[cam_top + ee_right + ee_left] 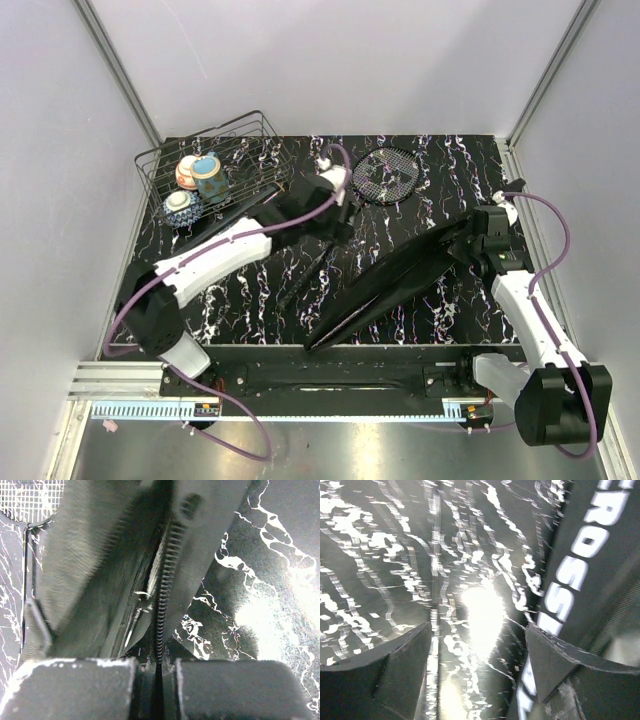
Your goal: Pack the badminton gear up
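Clamped shut on the zip edge of the bag (100, 555): right hand (155, 672), lifting its mouth off the counter (250, 300). Spread apart and empty just beside the bag: left hand (477, 645). Probably loading rackets; next, grasp the racket (384, 175) lying beyond. Bag's inside too dark to read; other gear out of sight.

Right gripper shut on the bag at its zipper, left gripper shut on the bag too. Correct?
Half right. The right gripper is shut on the bag at its zipper. The left gripper is open, though: the left wrist view shows its fingers wide apart with only table between them.
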Action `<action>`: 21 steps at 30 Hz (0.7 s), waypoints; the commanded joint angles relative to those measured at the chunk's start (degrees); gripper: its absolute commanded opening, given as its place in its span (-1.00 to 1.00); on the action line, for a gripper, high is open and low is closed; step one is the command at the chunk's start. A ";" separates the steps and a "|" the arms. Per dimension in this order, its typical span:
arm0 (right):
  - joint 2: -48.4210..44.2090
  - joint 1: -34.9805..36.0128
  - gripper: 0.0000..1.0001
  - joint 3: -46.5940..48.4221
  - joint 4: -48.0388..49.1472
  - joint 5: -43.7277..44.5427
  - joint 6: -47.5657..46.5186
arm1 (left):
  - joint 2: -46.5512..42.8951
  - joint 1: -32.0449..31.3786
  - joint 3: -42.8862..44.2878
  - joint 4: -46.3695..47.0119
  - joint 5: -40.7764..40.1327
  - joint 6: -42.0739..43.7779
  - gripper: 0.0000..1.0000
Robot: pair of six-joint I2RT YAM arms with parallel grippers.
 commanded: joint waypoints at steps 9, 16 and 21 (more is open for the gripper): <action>4.56 -0.61 -1.00 9.24 -3.13 -1.33 -2.58 | 17.22 4.84 5.66 -2.12 -6.28 -0.50 0.63; 6.67 -0.52 -1.00 10.12 -2.78 -3.26 -3.37 | 25.76 4.49 10.68 -2.83 -9.71 0.29 0.47; 8.34 -0.61 -1.00 9.95 -1.55 -4.23 -3.37 | 31.38 3.34 17.09 -3.88 -12.00 2.14 0.26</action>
